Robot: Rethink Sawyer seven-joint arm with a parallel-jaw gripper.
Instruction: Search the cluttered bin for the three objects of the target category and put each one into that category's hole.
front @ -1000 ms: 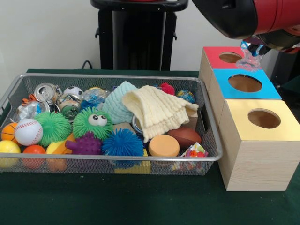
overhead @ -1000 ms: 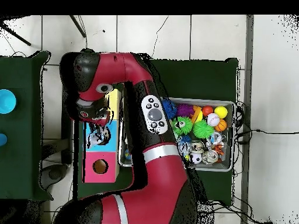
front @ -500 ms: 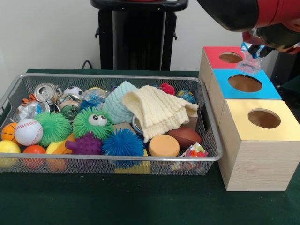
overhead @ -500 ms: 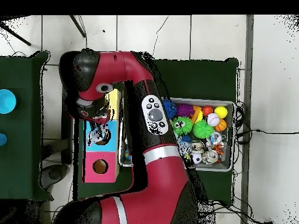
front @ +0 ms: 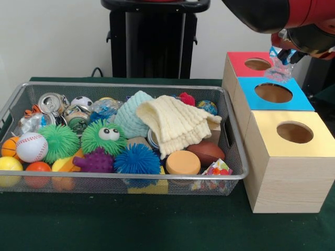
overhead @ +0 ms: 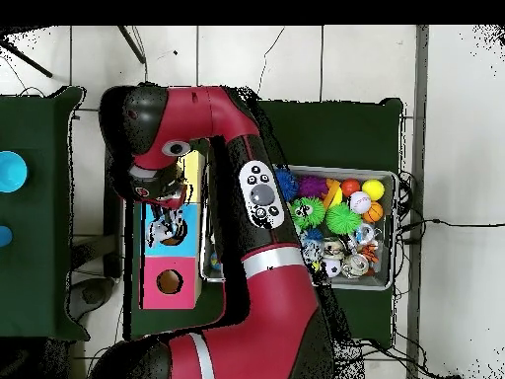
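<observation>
The gripper (front: 283, 54) is pinching a crinkled, clear plastic wrapper (front: 277, 70) with blue print, which is hanging limp, long axis pointing down, over the blue-topped wooden box (front: 293, 100), beside its round hole (front: 273, 92). The wire-mesh bin (front: 233, 151) is sitting beside that box, holding spiky rubber balls.

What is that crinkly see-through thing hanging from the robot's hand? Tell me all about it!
It is a crumpled clear plastic wrapper, shiny, with bits of blue print near its top. It looks thin and light. It dangles from the gripper, pinched at its upper end, the rest hanging loose. It hangs above the boxes, over the blue box. In the overhead view it shows over the blue box's hole. Whether its lower end touches the box cannot be told.
</observation>
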